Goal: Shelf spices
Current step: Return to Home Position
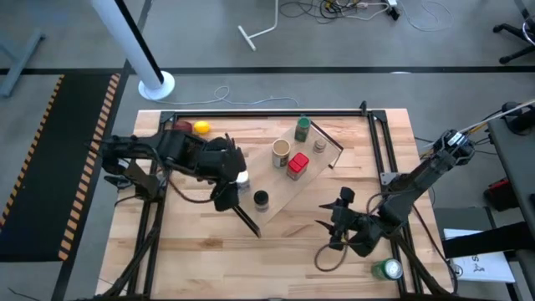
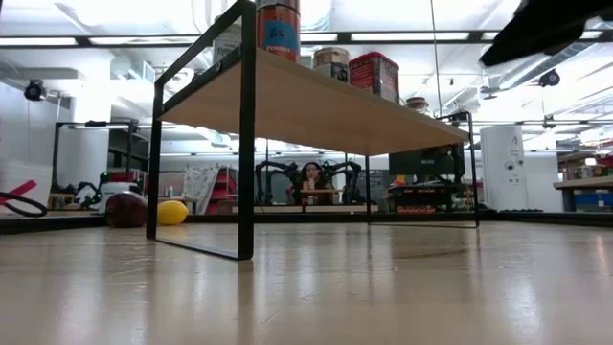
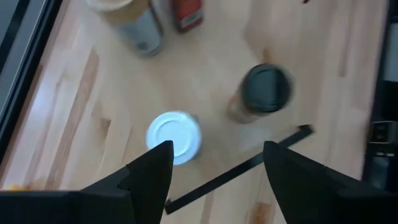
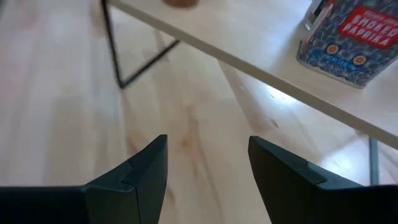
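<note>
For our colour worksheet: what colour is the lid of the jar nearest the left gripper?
White. The jar shows best in the left wrist view.

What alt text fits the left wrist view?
White-lidded jar and black-lidded jar stand apart on the pale shelf, seen from above past the left gripper, jaws open. A tan jar and a red jar are partly cropped.

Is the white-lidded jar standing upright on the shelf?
Upright: the jar stands on the shelf; the left wrist view shows its round lid face-on, under the open left gripper.
</note>
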Tool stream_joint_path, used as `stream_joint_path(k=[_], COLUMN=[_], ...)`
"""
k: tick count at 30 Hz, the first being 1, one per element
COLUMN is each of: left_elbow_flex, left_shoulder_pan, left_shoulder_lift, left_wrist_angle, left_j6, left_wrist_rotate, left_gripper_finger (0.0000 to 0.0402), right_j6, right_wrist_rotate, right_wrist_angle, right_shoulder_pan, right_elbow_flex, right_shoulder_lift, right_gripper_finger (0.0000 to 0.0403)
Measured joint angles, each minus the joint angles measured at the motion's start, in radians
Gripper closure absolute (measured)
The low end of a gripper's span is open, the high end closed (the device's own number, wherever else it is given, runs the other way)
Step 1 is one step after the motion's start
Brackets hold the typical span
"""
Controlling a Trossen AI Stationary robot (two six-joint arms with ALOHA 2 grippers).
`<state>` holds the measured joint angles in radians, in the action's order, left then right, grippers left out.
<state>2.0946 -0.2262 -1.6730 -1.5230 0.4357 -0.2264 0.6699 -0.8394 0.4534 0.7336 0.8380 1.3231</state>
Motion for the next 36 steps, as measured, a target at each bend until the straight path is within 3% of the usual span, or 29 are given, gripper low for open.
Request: stream_joint_path(k=[5, 14, 21, 25, 32, 36], left_elbow_flex=[0.066, 0.093, 0.047, -0.084, -0.488, -0.731], left_shoulder_pan=[-0.037, -0.171, -0.296, -0.341, -0.35, -0.348], left_shoulder_lift=[0.0, 0.019, 0.072, 0.155, 0.373, 0.514], left_wrist_angle=[0.03, 0.118, 0.234, 0.356, 0.757, 0.941], left_j6=[-0.019, -0.252, -0.346, -0.363, -0.428, -0.429], left_wrist_rotate=[0.0, -0.031, -0.08, -0.05, 0.281, 0.298], left_gripper_finger=[0.0177, 0.0189, 0.0186, 0.0179, 0.017, 0.0168], right_j6=[0.016, -0.213, -0.123, -0.028, 0.004, 0.004], right_wrist_rotate=[-0.079, -0.24, -0.287, -0.281, -0.277, -0.251], right_wrist_angle=[0.043, 0.059, 0.119, 0.112, 0.009, -0.02], right_shoulder_pan=[0.083, 0.236, 0.287, 0.324, 0.39, 0.422], right_elbow_flex=[0.003, -0.03, -0.17, -0.278, -0.424, -0.479], right_shoulder_lift=[-0.097, -0.224, -0.365, -0.472, -0.639, -0.717], right_gripper_finger=[0.0203, 0.0203, 0.0203, 0.0203, 0.0204, 0.0204])
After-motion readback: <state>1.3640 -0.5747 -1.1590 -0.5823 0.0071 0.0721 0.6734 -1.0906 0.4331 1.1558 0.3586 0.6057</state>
